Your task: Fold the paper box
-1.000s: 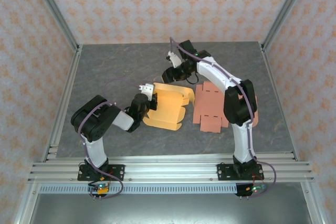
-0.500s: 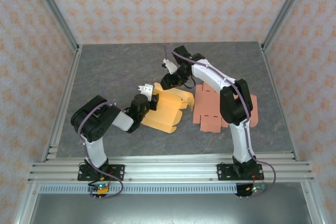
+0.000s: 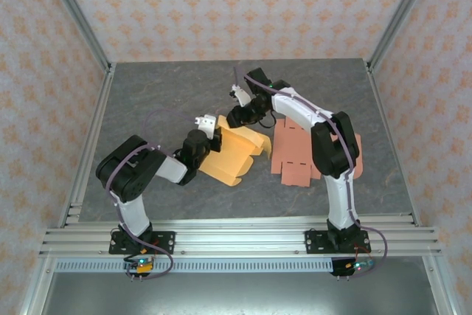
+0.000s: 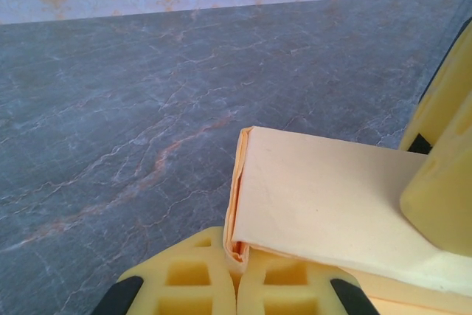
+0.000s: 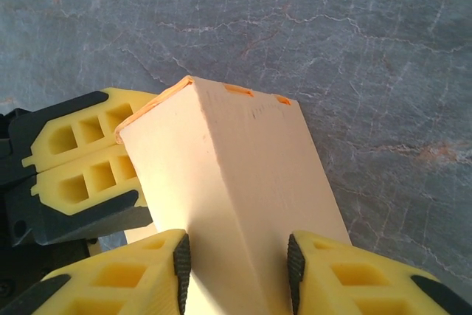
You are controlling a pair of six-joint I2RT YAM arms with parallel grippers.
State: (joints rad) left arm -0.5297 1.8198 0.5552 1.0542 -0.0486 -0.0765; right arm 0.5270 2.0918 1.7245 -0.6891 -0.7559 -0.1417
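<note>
The yellow-orange paper box (image 3: 234, 154) lies partly folded mid-table, one wall raised. My left gripper (image 3: 209, 127) is at its left corner; in the left wrist view it (image 4: 237, 267) is shut on the doubled corner of the paper box (image 4: 332, 204). My right gripper (image 3: 237, 113) comes down on the far wall. In the right wrist view the right gripper (image 5: 236, 265) straddles the raised fold of the paper box (image 5: 236, 175), a pad pressed against each side. The left gripper (image 5: 81, 175) shows there at the fold's left corner.
Flat pink box blanks (image 3: 299, 149) lie on the grey table (image 3: 162, 101) just right of the yellow box, under the right arm's forearm. Metal frame posts and patterned walls close in the table on three sides.
The right gripper has moved left and down onto the box's far wall and narrowed around it. The box has swung a little to the left, its near corner pulled in.
</note>
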